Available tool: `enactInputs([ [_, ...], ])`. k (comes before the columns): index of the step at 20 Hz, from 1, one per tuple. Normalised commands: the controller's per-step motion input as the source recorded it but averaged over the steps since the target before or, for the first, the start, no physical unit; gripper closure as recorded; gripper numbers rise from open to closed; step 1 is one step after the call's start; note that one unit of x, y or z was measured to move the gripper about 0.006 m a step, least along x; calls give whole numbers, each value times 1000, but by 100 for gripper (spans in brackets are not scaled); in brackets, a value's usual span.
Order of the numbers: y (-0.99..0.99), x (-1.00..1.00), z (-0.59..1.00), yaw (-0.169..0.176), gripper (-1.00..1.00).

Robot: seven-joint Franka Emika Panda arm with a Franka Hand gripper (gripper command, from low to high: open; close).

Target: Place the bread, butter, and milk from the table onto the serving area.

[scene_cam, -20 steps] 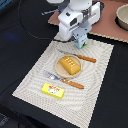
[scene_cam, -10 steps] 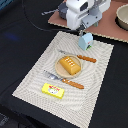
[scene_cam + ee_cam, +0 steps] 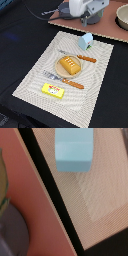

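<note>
**Bread, butter and milk all on the striped mat**

The bread (image 3: 68,64) sits on the round tan plate (image 3: 59,71) in the middle of the serving area (image 3: 100,85). The butter (image 3: 53,90) lies flat on the mat's near part, just beside an orange-handled fork (image 3: 50,75). The milk (image 3: 86,41) stands upright near the mat's far edge, close to a knife (image 3: 85,58); the wrist view shows its pale-blue top (image 3: 74,149) over the mat weave (image 3: 100,193). The mat lies on the black surface (image 3: 20,45). The claw (image 3: 86,19) hangs above the reddish counter (image 3: 107,27), apart from the milk; it is wide open.
</note>
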Motion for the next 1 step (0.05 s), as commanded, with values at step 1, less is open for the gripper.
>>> enactInputs([
  [1,366,-180,469,4,-100],
])
